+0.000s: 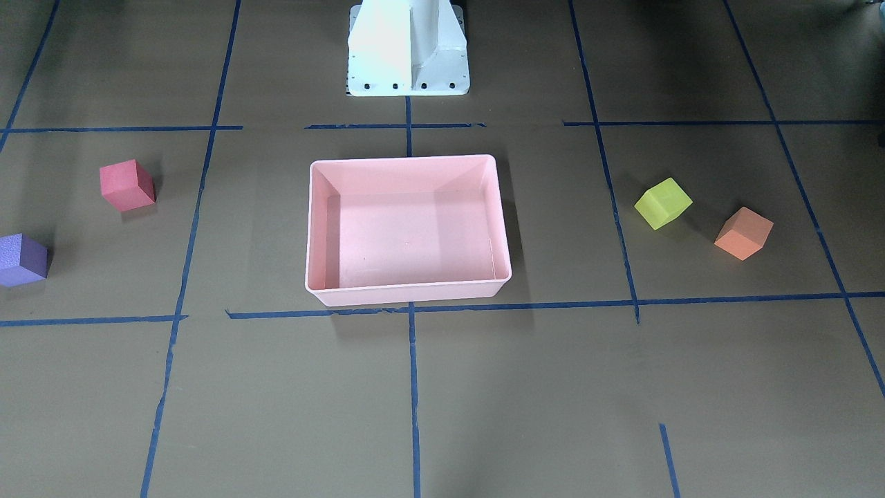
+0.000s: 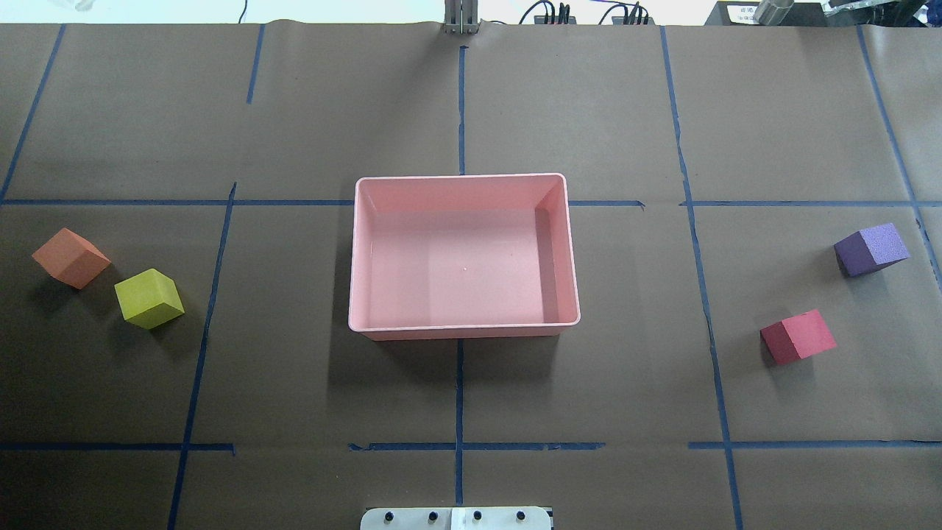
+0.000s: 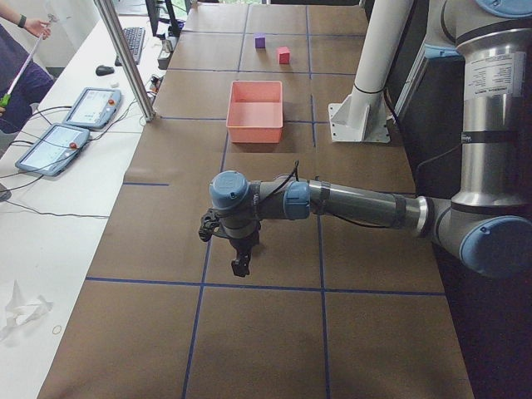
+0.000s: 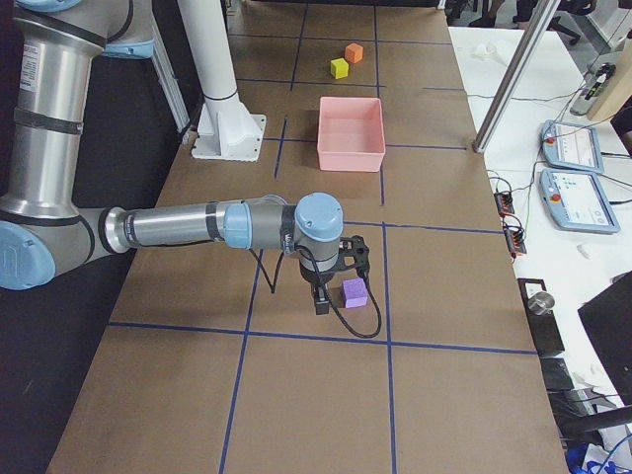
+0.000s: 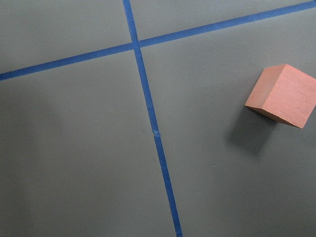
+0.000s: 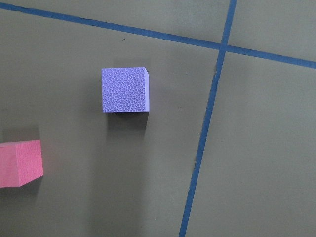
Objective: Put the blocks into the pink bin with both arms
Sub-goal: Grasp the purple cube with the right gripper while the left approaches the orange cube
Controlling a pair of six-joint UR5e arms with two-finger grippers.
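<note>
The pink bin (image 2: 464, 177) stands empty at the table's middle. The orange block (image 2: 71, 257) and the yellow-green block (image 2: 149, 297) lie to its left in the overhead view. The purple block (image 2: 870, 249) and the red block (image 2: 798, 336) lie to its right. My left gripper (image 3: 241, 262) shows only in the exterior left view, hanging over the table. My right gripper (image 4: 321, 301) shows only in the exterior right view, just beside the purple block (image 4: 355, 292). Both are open. The left wrist view shows the orange block (image 5: 282, 95), the right wrist view the purple block (image 6: 124, 90).
The white pedestal base (image 1: 408, 52) stands behind the bin on the robot's side. Blue tape lines (image 2: 459, 390) divide the brown table cover. A metal post (image 3: 125, 58), tablets (image 3: 91, 108) and an operator's arm sit on the side bench.
</note>
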